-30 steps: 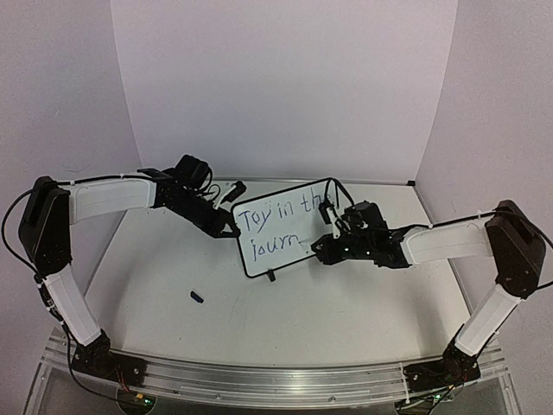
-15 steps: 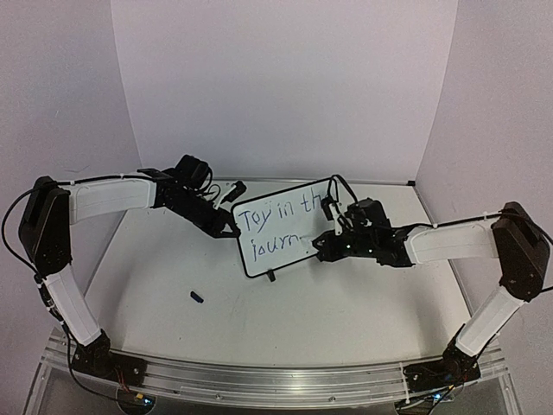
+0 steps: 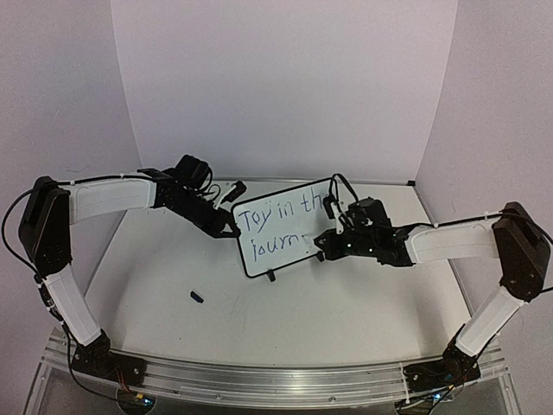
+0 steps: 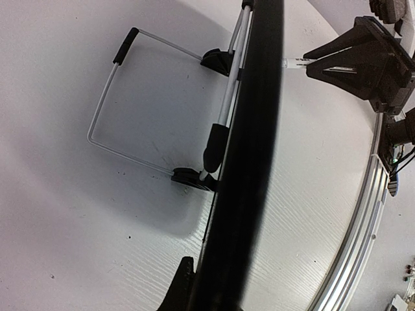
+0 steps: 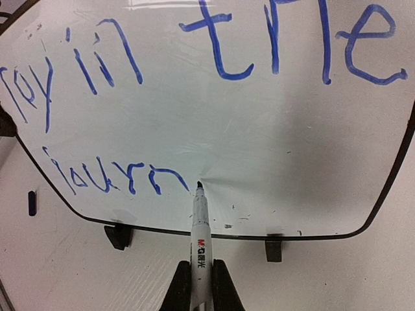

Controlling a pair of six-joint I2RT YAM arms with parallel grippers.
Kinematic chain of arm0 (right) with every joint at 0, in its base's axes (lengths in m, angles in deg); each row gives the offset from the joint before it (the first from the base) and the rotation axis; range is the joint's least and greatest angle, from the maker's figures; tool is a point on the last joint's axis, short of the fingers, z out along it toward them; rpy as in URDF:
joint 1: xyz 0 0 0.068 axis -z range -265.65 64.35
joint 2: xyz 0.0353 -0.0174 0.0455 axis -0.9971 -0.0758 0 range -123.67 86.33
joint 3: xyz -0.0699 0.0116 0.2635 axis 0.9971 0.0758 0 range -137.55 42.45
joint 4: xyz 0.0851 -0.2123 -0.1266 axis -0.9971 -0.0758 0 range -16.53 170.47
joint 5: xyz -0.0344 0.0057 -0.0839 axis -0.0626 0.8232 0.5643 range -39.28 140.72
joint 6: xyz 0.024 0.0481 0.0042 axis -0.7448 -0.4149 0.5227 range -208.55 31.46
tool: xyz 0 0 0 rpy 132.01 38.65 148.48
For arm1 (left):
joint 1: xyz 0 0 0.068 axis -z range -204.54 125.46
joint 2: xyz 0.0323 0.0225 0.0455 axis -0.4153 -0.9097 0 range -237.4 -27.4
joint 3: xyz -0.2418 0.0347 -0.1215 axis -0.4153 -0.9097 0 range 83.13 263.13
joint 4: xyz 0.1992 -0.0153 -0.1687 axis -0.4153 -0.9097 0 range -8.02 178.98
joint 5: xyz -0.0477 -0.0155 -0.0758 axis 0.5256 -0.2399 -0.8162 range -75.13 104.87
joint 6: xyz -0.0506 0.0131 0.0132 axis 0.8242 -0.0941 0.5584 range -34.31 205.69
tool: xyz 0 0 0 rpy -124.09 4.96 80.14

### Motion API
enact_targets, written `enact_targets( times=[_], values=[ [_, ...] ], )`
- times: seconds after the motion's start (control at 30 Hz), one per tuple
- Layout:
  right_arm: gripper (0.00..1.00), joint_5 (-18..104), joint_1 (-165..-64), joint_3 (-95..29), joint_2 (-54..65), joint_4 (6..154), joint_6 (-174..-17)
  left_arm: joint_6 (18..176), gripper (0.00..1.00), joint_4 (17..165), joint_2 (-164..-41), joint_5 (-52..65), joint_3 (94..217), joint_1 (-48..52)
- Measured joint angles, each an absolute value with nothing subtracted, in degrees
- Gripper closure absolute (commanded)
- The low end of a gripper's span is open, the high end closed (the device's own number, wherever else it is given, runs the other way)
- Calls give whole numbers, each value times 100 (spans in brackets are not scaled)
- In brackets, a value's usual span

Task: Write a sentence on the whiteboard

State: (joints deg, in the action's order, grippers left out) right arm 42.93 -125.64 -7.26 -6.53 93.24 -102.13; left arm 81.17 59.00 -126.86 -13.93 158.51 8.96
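The whiteboard (image 3: 278, 251) stands tilted at the table's middle. The sentence (image 3: 276, 216) in blue reads "Toy in the" over "journ"; it shows large in the right wrist view (image 5: 209, 23). My left gripper (image 3: 232, 230) is shut on the whiteboard's left edge, seen as a dark band (image 4: 249, 162) in the left wrist view. My right gripper (image 3: 327, 245) is shut on a white marker (image 5: 200, 233). The marker's tip touches the whiteboard (image 5: 259, 149) just right of the "n".
A small black marker cap (image 3: 197, 296) lies on the table left of the board, also in the right wrist view (image 5: 32, 203). The board's wire stand (image 4: 155, 110) rests behind it. White walls enclose the table on three sides.
My right gripper with the marker has shifted slightly right along the lower line. The left arm and the board have not moved.
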Motion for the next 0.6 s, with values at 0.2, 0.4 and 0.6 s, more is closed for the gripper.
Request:
enact_targets(
  times=[0.2,0.4,0.6],
  values=[
    [100,4304,-12507,-770,-701,9327,-10213,8117,100,5900,-12688,-1393,15851,900],
    [100,4299,-12472,-772,-731,9300,-10213,8120,100,5900,-12690,-1393,15855,905],
    [100,4313,-12446,-772,-731,9285,-10213,8120,100,5895,-12710,-1393,15879,907]
  ],
)
